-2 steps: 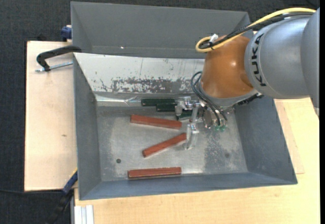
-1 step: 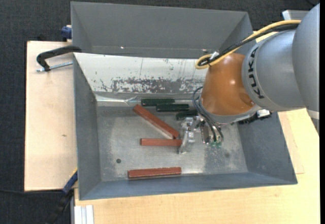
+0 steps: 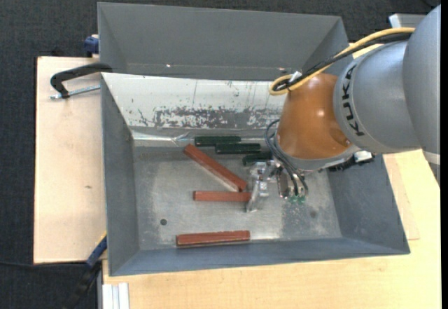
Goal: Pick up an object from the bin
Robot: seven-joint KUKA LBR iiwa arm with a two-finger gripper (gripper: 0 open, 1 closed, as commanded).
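Nothing is seen lifted; the pick is judged not yet made. The front red-brown bar [image 3: 213,237] lies nearest the bin's front wall, at seven o'clock from the gripper [image 3: 257,192]. The middle red-brown bar [image 3: 218,196] lies at nine o'clock, its end just beside the gripper. Whether the gripper is released or clenched cannot be told. Dark green bars [image 3: 227,141] lie farthest back, at eleven.

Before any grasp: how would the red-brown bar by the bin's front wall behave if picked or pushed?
The red-brown bar looks straight and flat-sided, so probably stiff and unlikely to roll. Slim, so likely light. Long: grasped near one end, it may tilt.
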